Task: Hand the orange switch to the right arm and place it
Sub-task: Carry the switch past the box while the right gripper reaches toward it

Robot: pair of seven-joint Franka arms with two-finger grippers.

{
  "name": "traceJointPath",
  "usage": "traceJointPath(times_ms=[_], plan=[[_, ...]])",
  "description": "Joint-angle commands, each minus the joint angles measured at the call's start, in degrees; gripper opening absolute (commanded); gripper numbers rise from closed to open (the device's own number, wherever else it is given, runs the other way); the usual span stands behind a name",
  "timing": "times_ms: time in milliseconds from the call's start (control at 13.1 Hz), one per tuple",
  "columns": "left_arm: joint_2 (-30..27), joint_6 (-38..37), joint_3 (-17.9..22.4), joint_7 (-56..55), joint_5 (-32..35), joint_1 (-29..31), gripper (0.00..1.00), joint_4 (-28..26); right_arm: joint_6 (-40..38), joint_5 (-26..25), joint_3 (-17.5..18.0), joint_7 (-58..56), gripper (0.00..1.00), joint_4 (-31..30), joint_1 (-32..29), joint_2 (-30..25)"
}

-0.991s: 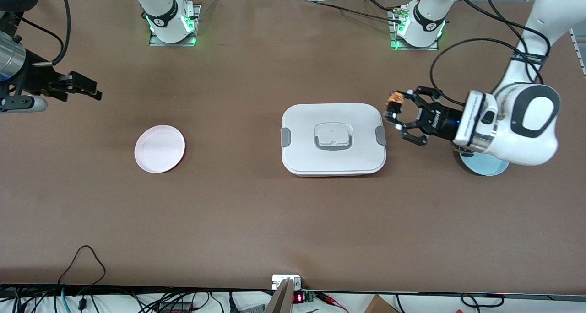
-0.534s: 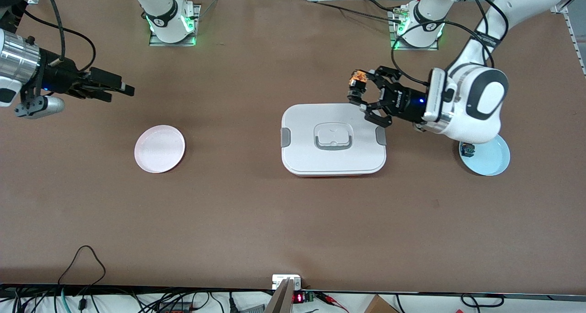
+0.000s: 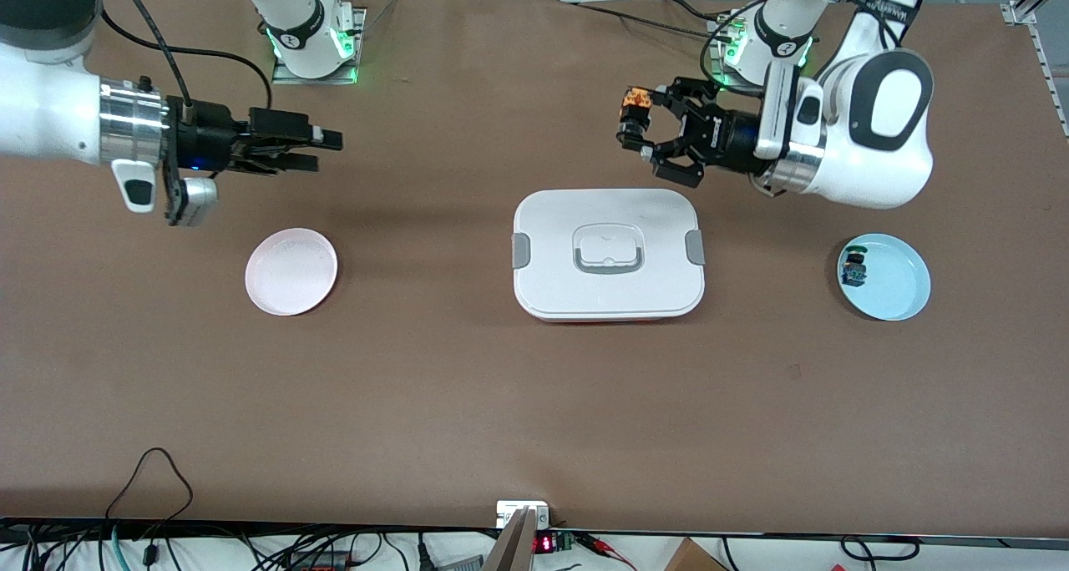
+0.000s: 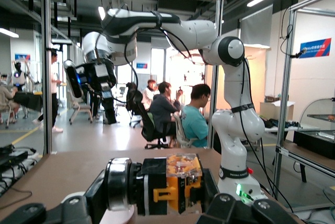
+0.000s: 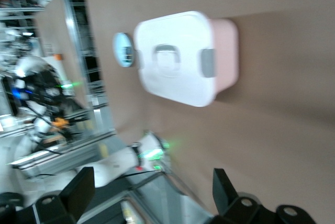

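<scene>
The orange switch, black-bodied with an orange cap, hangs in the air sideways. My left gripper is shut on it over bare table between the white box and the left arm's base. The left wrist view shows the switch filling the space between the claw fingers of the left gripper. My right gripper stands open with nothing in it over the table between the pink plate and the right arm's base, pointing toward the left gripper. In the right wrist view the right gripper has its fingers wide apart.
A closed white lunch box with a grey handle sits mid-table. A pink plate lies toward the right arm's end. A blue plate toward the left arm's end holds a small green-and-blue switch. Both arm bases stand along the table's edge farthest from the front camera.
The left gripper carried the orange switch from beside the box toward the bases and the table's middle, uncovering the blue plate. The right gripper swung in from the table's end toward the middle.
</scene>
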Motion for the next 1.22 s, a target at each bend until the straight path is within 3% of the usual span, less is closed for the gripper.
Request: traceJointPath(times_ms=[0,76,229,610,991,1144], plan=[[-7.8,1.1,-0.6,-4.6,-2.2,1.0,0.00,-3.7,0.3,12.6,-0.4,-0.4,1.00,0.5,0.6,3.4],[-8.6,1.1,-0.6,-5.5,-2.2,1.0,0.00,-4.1,0.8,17.3,-0.4,-0.4,1.00,0.5,1.6,4.6],[-8.4,1.1,-0.9,-5.7,-3.2,0.9,0.00,-4.9,2.1,21.9,-0.4,-0.7,1.00,0.5,3.3,5.4],[-7.9,1.1,-1.8,-7.1,-6.0,0.7,0.00,-5.6,11.7,28.6,-0.3,-4.9,1.00,-0.2,12.7,6.0],[-7.8,1.2,-1.8,-7.1,-6.3,0.7,0.00,-5.4,12.4,37.5,-0.3,-8.9,1.00,-2.9,17.8,8.7],[-7.8,1.2,-1.8,-7.1,-6.3,0.7,0.00,-5.1,17.1,41.0,-0.3,-10.4,1.00,-4.4,21.4,8.6]])
